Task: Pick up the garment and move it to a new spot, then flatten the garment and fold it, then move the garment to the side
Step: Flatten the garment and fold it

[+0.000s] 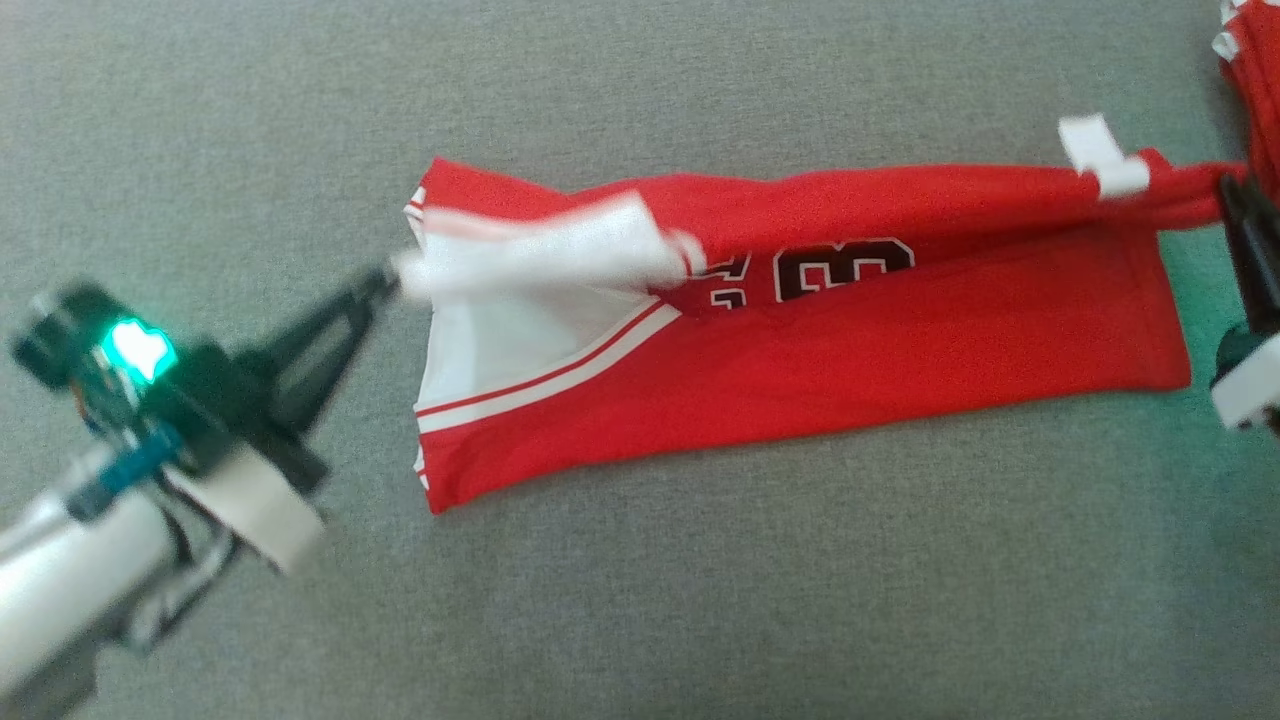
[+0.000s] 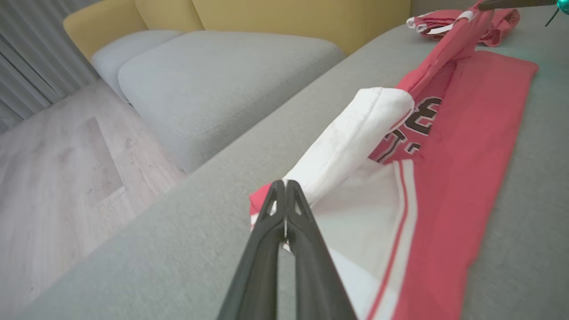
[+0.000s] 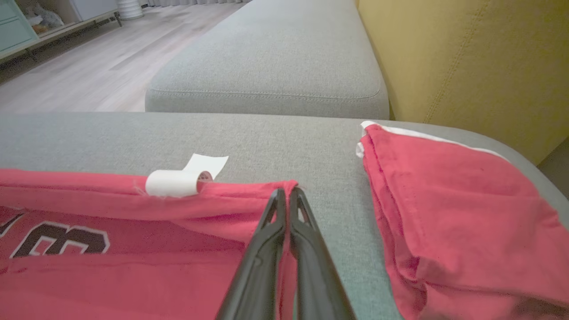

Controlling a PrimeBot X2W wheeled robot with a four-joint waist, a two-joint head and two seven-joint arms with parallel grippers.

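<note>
Garment [image 1: 800, 370] lies stretched lengthwise on grey cushion [image 1: 640, 600], flat, long edge raised. Left claw [image 1: 385, 280] pinched shut on the white trim. Right claw [image 3: 286, 192] pinched shut on the hem corner. Judged mid-fold; move to the side not yet done.

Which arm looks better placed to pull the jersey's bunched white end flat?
Left, likely: the jaws of the left gripper clamp the white trim; the right gripper holds the opposite corner of the jersey.

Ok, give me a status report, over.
Left end effector shut on red-and-white basketball jersey, right end effector shut on its opposite end. Jersey stretched along grey sofa cushion. Second red garment near right end.
</note>
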